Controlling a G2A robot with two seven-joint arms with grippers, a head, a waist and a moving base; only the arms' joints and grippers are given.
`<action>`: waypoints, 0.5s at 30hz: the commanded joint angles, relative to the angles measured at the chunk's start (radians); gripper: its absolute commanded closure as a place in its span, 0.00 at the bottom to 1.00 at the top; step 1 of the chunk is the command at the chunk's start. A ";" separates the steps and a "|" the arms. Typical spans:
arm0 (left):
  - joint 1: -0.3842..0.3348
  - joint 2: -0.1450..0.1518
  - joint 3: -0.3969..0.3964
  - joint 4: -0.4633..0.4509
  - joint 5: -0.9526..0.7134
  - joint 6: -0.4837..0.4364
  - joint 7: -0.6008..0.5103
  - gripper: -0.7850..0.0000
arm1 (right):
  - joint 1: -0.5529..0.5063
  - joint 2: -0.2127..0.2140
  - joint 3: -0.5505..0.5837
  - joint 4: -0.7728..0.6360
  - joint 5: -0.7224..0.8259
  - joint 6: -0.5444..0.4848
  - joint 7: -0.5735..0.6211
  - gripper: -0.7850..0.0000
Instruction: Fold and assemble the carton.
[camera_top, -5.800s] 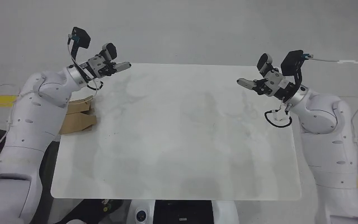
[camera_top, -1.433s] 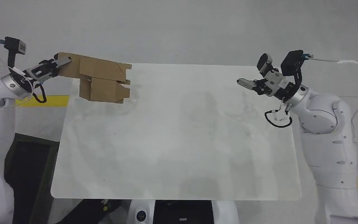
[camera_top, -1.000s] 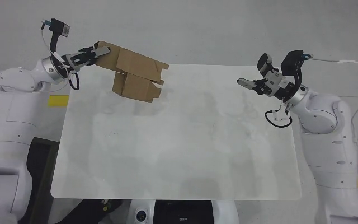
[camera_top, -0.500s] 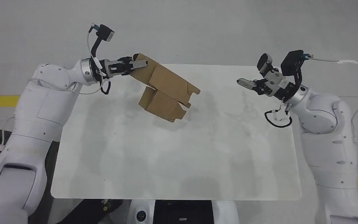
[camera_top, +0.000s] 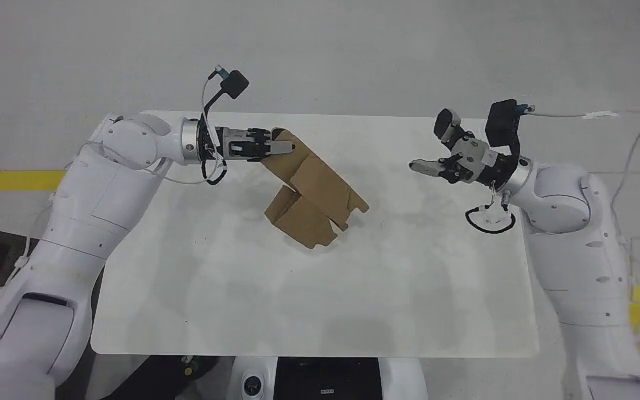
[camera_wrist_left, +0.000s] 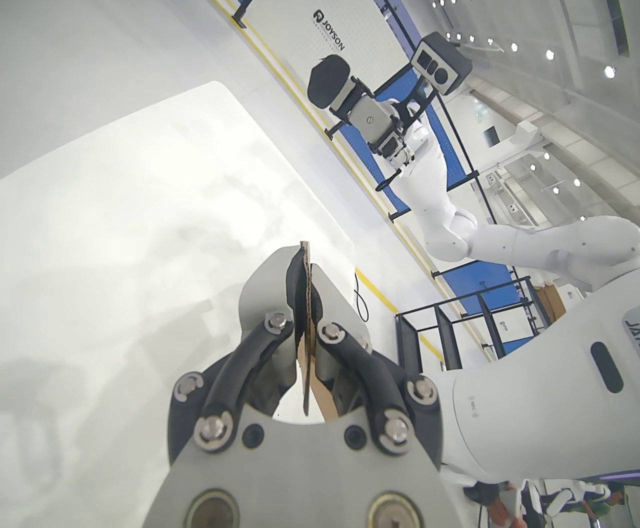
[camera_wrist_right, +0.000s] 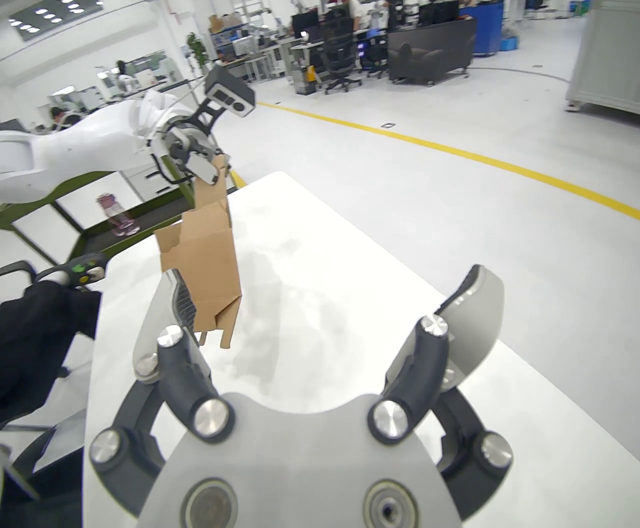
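Note:
A flat-folded brown carton (camera_top: 312, 192) hangs over the middle of the white table (camera_top: 420, 300), its lower flaps near or on the tabletop. My left gripper (camera_top: 283, 146) is shut on the carton's upper edge; the left wrist view shows the cardboard edge (camera_wrist_left: 306, 320) pinched between the fingers. From the right wrist view the carton (camera_wrist_right: 202, 255) hangs upright below the left gripper (camera_wrist_right: 205, 170). My right gripper (camera_top: 418, 167) is open and holds nothing, above the table's far right part, well apart from the carton. Its fingers (camera_wrist_right: 477, 305) stand wide apart.
The table's near half and right side are bare white surface. Beyond the table's left edge is a green-framed cart (camera_wrist_right: 125, 220) with a small bottle (camera_wrist_right: 114, 214) on it. Grey floor with a yellow line (camera_top: 25, 180) surrounds the table.
My left arm has swung the carton from off the table's far left corner to over the table's middle. My right gripper has shifted slightly leftward.

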 joint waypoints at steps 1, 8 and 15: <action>0.002 0.004 0.007 -0.019 0.006 0.005 -0.005 1.00 | 0.059 0.000 -0.066 0.068 0.113 -0.031 0.101 0.00; 0.005 0.021 0.040 -0.082 0.006 0.013 -0.013 1.00 | 0.244 0.005 -0.359 0.180 0.412 0.012 0.268 0.00; 0.001 0.045 0.077 -0.130 -0.006 0.003 -0.003 1.00 | 0.402 0.027 -0.656 0.238 0.595 0.030 0.287 0.00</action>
